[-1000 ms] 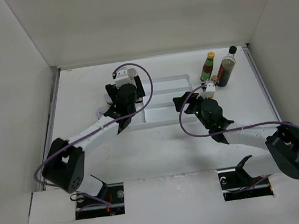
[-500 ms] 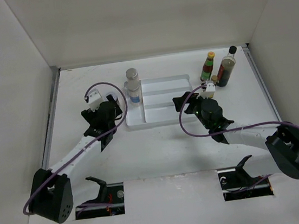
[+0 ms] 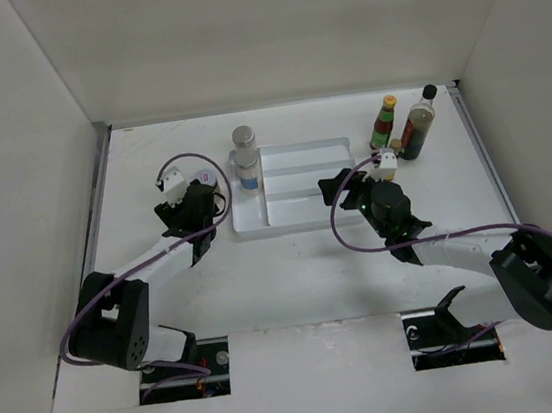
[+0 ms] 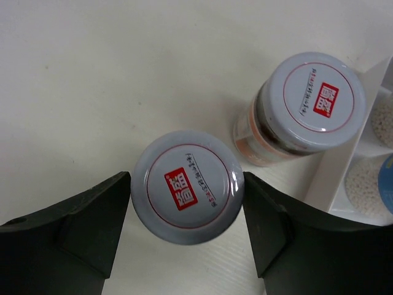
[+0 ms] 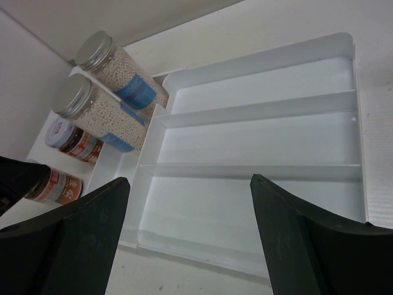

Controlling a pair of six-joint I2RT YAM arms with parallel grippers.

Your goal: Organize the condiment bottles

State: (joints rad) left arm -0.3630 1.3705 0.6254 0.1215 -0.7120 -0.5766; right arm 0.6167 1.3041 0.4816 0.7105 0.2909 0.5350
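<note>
The left claw (image 4: 186, 181) is closing around a grey-lidded jar (image 4: 196, 196) that stands upright on the table (image 4: 92, 74). Its two dark fingers (image 4: 92, 227) are at opposite sides of the lid (a red square label is printed on top). Just to the right stands a second jar (image 4: 313, 98) of the same kind, apart from the first one and very near the left wall of the white divided tray (image 4: 334, 166).

Inside the tray, in its left end compartment, there are two blue-labelled jars (image 3: 242, 136) (image 3: 244, 162), one behind the other, both with grey lids. The three long compartments hold nothing.

The right claw (image 5: 190, 233) hangs over the near right part of the tray, its fingers spread wide and holding nothing.

At the far right corner of the table, beyond the right end of the tray, the red yellow-capped sauce bottle (image 3: 383, 121) and the tall dark black-capped bottle (image 3: 419, 121) stand upright, just beside each other.
</note>
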